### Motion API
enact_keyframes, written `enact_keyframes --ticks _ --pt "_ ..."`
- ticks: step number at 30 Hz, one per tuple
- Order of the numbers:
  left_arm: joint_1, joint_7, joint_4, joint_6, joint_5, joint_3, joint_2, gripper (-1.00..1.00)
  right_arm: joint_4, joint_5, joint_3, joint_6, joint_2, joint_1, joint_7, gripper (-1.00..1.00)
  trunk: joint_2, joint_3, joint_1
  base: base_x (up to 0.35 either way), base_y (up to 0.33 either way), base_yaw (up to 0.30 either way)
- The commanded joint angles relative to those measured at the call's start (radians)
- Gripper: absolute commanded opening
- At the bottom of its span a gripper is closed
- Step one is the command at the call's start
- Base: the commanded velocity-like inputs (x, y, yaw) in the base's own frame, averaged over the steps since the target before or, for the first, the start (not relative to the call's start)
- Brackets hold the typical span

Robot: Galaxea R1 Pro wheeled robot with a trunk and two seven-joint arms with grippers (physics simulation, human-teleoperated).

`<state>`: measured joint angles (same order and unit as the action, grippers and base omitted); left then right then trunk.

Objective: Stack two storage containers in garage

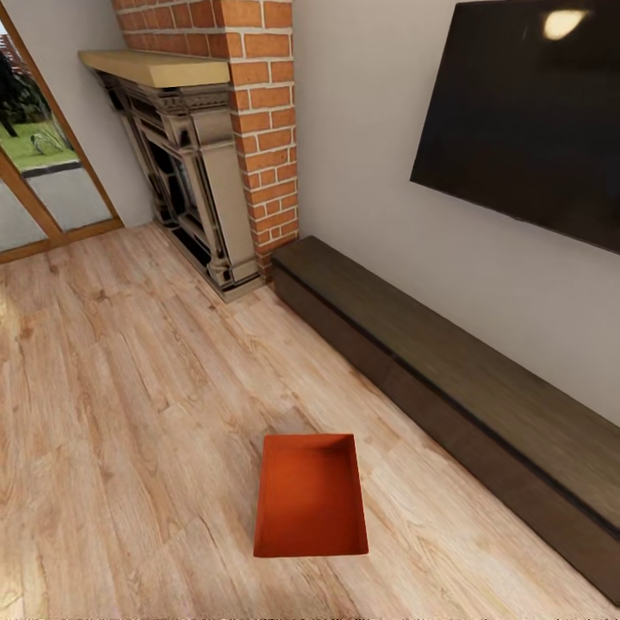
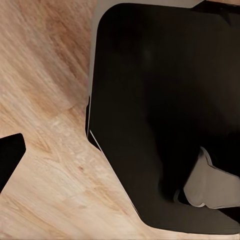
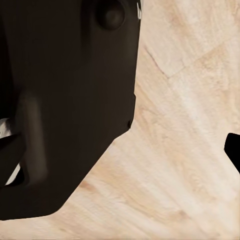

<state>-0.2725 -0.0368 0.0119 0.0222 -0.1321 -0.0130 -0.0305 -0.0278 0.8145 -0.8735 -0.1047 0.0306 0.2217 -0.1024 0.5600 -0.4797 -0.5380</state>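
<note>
Wood plank floor [image 1: 129, 413], one open orange-red bin [image 1: 311, 506] near dark low cabinet [image 1: 465, 387], open floor leftward, claw states cannot be told.

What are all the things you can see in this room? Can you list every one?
storage container: one, orange-red, open top, nothing inside, sitting on the wood floor in front of the robot
wood floor: one, light tan planks, under everything
brick chimney: one, red-orange bricks, against the far wall
fireplace: one, dark with a grey carved frame, to the left of the chimney
mantel shelf: one, pale wood, on top of the fireplace
TV: one, black, hung on the white wall at right
low cabinet: one, dark brown, long, along the wall under the TV
glass door: one, wood-framed, far left, grass outside
robot body: black shell parts, seen close up by both wrist cameras above the wood floor
</note>
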Motion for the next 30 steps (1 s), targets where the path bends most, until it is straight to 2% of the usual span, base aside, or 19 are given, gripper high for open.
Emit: enact_keyframes --ticks 1,19,30 --pt "-0.001 -0.004 -0.001 0.002 -0.009 -0.001 0.0 1.0 -0.003 0.007 -0.007 -0.004 0.003 0.001 0.0 1.0 0.001 -0.003 0.0 0.0 0.0 0.0" --pt "-0.001 -0.004 -0.001 0.002 -0.009 0.0 0.0 1.0 -0.003 0.012 -0.005 -0.006 0.007 0.001 0.011 1.0 0.001 -0.031 0.0 0.0 0.0 0.0" --pt "-0.001 -0.003 -0.001 0.002 -0.009 -0.001 0.0 1.0 -0.003 0.009 -0.002 -0.006 0.005 0.001 0.012 1.0 0.001 -0.034 0.0 0.0 0.0 0.0"
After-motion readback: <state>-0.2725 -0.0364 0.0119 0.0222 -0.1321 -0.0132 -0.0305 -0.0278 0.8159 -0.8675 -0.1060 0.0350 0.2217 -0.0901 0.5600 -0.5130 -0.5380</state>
